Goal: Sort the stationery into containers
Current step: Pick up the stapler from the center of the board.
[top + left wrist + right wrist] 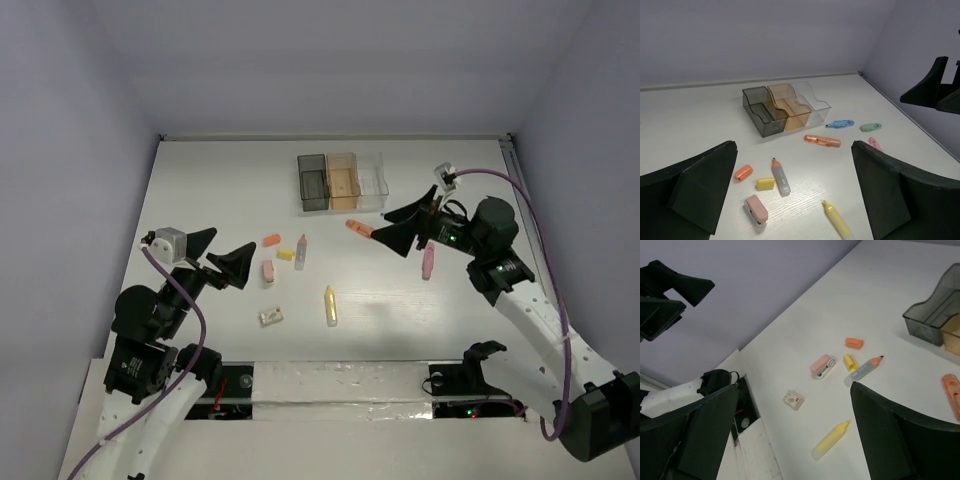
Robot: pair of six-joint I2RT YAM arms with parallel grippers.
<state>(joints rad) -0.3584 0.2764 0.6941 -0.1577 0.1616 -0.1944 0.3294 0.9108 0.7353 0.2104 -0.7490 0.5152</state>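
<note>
Viewing from overhead, with clock positions read from the middle of the white tabletop (220, 190): three small rectangular plastic bins joined in a row stand at 12 o'clock. From left to right they are the dark smoky grey bin (313, 184), the translucent orange bin (343, 182) and the clear bin (372, 178).

All visible stationery lies loose on the tabletop, outside the bins.
- 9 o'clock, a cluster: small orange block eraser (271, 240); small yellow block eraser (286, 254) just beside a stubby grey-bodied marker with an orange tip (301, 252); pink block-shaped item (268, 271) at the 6 o'clock side of these.
- 7 o'clock, apart from the cluster: white block eraser with a printed face (271, 317).
- 6 o'clock: stubby yellow marker (330, 305), lying roughly along the 12–6 line.
- 1 o'clock: translucent orange marker (359, 228).
- 3 o'clock: pink marker (428, 261).
- The left wrist view adds a blue marker (840, 123) and a mint green marker (870, 127), near each other beyond the translucent orange marker. Overhead, the right arm covers that spot.

Left jaws: spread wide, gripping nothing, held above the tabletop at 9 o'clock, outboard of the cluster.

Right jaws: spread wide, gripping nothing, held above the tabletop at 2 o'clock between the clear bin and the pink marker. One finger sits close to the translucent orange marker overhead — contact cannot be judged.
</note>
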